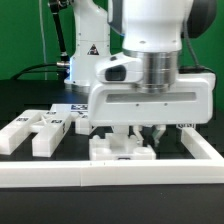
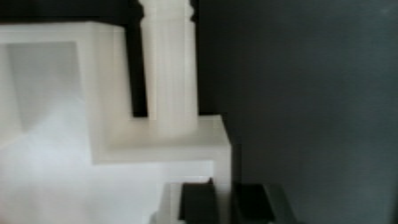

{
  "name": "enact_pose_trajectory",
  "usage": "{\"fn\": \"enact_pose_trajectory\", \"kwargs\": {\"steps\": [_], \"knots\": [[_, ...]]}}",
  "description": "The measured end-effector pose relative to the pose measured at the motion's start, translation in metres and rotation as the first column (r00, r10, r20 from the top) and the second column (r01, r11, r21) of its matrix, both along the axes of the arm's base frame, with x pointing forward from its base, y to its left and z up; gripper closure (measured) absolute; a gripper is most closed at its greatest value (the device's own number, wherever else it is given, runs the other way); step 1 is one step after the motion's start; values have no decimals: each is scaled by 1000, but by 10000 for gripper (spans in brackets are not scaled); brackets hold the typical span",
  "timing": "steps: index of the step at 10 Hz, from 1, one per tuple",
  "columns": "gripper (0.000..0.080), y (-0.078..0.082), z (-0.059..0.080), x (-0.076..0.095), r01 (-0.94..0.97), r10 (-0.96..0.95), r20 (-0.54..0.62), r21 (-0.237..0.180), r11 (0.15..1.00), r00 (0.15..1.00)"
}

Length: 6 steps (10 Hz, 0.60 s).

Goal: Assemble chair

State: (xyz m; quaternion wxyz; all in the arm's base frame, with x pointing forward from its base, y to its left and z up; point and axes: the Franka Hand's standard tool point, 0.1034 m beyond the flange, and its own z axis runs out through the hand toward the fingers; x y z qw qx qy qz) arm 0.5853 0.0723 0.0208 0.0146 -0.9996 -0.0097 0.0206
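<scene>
Gripper [image 1: 141, 131] closed — low over a chair piece [image 1: 118, 149]
Outside, you see it just above that white piece, with more loose pieces [image 1: 32, 132] off to its side. At the wrist, the fingertips [image 2: 199, 205] grip the chair piece's thin wall.

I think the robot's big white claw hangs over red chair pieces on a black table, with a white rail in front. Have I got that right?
Not quite. The exterior view shows the chair pieces are white, not red. The rest holds: the big white gripper hangs over them on the black table, with a white rail in front.
</scene>
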Motion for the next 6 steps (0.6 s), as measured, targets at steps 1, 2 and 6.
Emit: {"fn": "enact_pose_trajectory", "kwargs": {"steps": [1, 2, 6], "knots": [[765, 9, 0, 1, -14, 14, 2, 4, 1000, 1000], [765, 17, 0, 3, -23, 23, 5, 9, 1000, 1000], [765, 47, 0, 1, -46, 46, 8, 12, 999, 999]]}}
